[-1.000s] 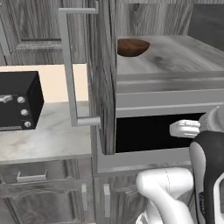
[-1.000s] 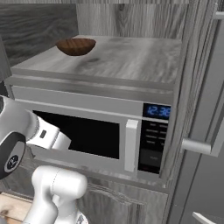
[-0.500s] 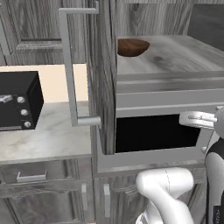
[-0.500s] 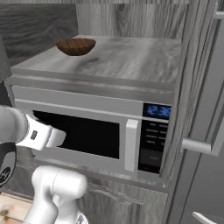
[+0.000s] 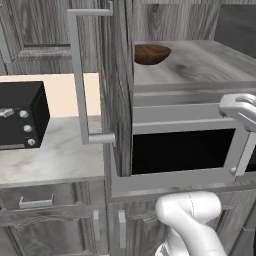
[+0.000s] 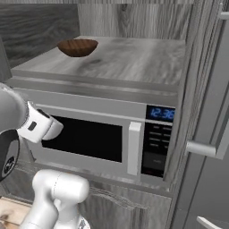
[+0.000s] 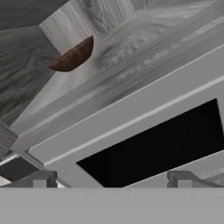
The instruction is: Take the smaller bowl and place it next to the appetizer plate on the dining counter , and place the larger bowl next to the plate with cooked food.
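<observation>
The smaller bowl [image 5: 151, 53] [image 6: 78, 47], dark brown wood, sits at the back left of the wooden shelf above the microwave. In the hand view the bowl [image 7: 74, 57] lies at the upper left, well beyond my gripper [image 7: 111, 181]. The gripper is open, its two grey fingertips [image 7: 41, 178] spread wide with nothing between them. It faces the microwave's dark door window [image 7: 153, 148] from in front. The larger bowl, both plates and the dining counter are out of view.
The microwave [image 6: 89, 134] is built into grey wood cabinets. An open cabinet door with a long bar handle [image 5: 80, 75] stands to its left. A black toaster oven [image 5: 20, 115] sits on the marble counter [image 5: 55, 160]. Another bar handle [image 6: 205, 150] juts out at the right.
The hand has risen in front of the microwave door and swung outward toward the frame edges of both base views. The bowl has not moved.
</observation>
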